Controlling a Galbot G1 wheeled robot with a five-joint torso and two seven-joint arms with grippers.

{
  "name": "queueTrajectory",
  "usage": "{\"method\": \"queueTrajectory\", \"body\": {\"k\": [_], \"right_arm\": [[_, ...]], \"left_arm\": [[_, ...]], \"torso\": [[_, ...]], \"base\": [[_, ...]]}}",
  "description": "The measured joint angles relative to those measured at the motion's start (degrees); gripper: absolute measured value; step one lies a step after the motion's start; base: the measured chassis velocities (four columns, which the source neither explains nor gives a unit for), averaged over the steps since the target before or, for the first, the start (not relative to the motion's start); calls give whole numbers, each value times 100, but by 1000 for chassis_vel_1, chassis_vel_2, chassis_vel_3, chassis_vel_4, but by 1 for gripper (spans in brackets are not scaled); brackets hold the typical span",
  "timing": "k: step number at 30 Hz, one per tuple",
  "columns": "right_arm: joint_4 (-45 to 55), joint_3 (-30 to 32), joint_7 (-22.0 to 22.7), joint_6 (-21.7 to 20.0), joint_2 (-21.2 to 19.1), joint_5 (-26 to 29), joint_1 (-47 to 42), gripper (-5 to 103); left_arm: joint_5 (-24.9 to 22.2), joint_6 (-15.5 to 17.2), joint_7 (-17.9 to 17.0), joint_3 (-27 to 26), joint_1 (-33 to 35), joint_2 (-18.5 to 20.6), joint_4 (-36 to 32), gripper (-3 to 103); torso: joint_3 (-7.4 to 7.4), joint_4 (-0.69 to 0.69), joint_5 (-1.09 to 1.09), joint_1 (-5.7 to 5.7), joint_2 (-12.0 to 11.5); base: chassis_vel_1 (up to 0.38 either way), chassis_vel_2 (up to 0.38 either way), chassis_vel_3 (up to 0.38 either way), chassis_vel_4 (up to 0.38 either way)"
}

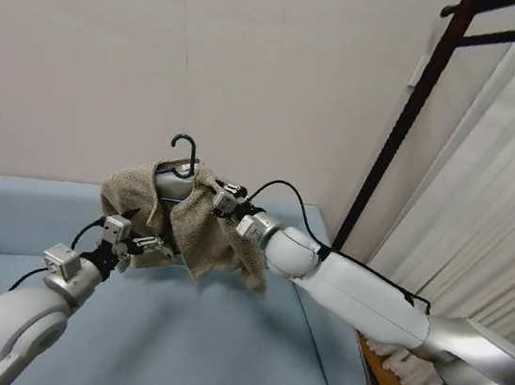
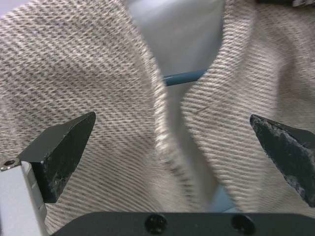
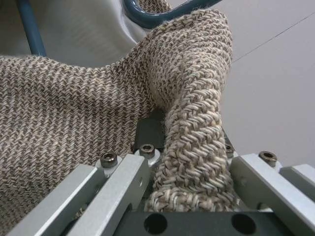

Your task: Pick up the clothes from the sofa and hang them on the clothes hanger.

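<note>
1. Pinching knit top [image 1: 200, 232] fold tight w/ right gripper [image 1: 224, 199]; top's draping over hanger [image 1: 191, 155] above sofa [image 1: 217, 358].
2. Empty left gripper [image 1: 156, 244] is gaping wide at top's 8 o'clock.
3. Risk: top may be sliding off hanger if R tugs.

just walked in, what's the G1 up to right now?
Both arms are raised over the blue sofa, the right one holding a beige knit garment that is draped over a hanger. The right gripper is shut on a fold of the knit near the hanger's top. The left gripper is open at the garment's lower part, cloth between its spread fingers, not pinched. The dark rack stands off to the robot's right; the hanger is not on it.
</note>
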Motion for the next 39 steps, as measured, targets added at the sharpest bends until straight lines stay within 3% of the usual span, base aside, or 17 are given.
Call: {"method": "queueTrajectory", "body": {"k": [5,8,14,15,17,20,22,27,29,32,39], "right_arm": [[51,-12,0,-92,28,148,78,10],[120,-12,1,-136,32,218,106,10],[176,-12,-8,-141,3,251,106,10],[179,-12,-11,-141,-1,251,104,10],[181,-12,-12,-142,-1,252,102,10],[189,-12,-12,-148,16,253,92,10],[202,-12,-12,-157,27,253,85,10],[252,-12,31,-240,76,280,62,10],[255,-13,40,-252,74,280,61,10],[253,-16,66,-274,51,280,53,10],[80,-1,149,-319,76,281,33,10]], "left_arm": [[74,30,27,55,-105,32,164,103],[108,16,179,98,-135,63,254,89],[134,-15,250,116,-138,74,282,73],[136,-16,257,116,-138,77,282,62],[137,-22,268,117,-138,80,282,62],[138,-46,312,118,-133,97,255,45],[138,-46,317,117,-128,106,239,45],[138,-52,319,98,-134,129,248,19],[138,-52,319,97,-138,129,254,19],[138,-56,319,98,-140,129,253,4],[180,-75,335,68,-59,154,21,3]], "torso": [[0,0,0,1,0],[0,1,0,0,0],[0,1,0,0,0],[0,1,0,0,0],[0,1,0,0,0],[0,1,0,0,0],[0,1,0,1,0],[0,2,0,0,0],[0,2,0,0,0],[0,1,0,0,0],[0,1,1,0,0]], "base": [[0,0,0,0],[0,0,0,0],[0,0,0,0],[0,0,0,0],[0,0,0,0],[0,0,0,0],[0,0,0,0],[0,0,0,0],[0,0,0,0],[0,0,0,0],[0,0,0,0]]}}
